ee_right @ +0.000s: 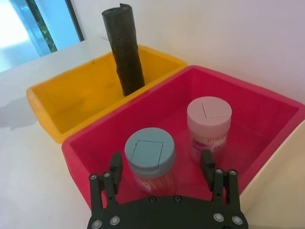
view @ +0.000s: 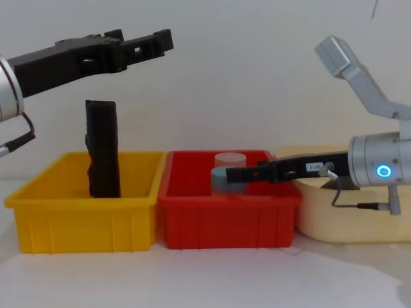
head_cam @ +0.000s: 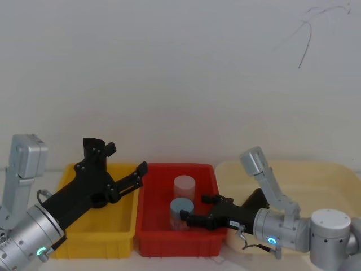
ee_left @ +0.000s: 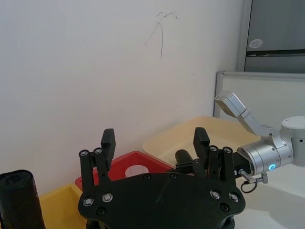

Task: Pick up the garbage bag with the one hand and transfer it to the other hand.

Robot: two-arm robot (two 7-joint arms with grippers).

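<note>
One garbage bag (view: 103,149) stands in the yellow bin (view: 83,215), left end effector (view: 157,40) above and right end effector (ee_right: 162,167) at the red bin both spread wide, holding nothing; two jars (ee_right: 150,160) occupy the red bin (view: 228,218).

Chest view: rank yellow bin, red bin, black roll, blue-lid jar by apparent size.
1-2. Yellow bin and red bin: alike, unranked.
3. Black roll.
4. Blue-lid jar, partly hidden behind the bin wall and right end effector.

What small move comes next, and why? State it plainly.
Probably move the right pincer left toward the garbage bag and keep the left pincer still. The roll stands upright and ungrasped in the yellow bin, while the open left pincer hangs above and past it. The right pincer sits open at the red bin.
</note>
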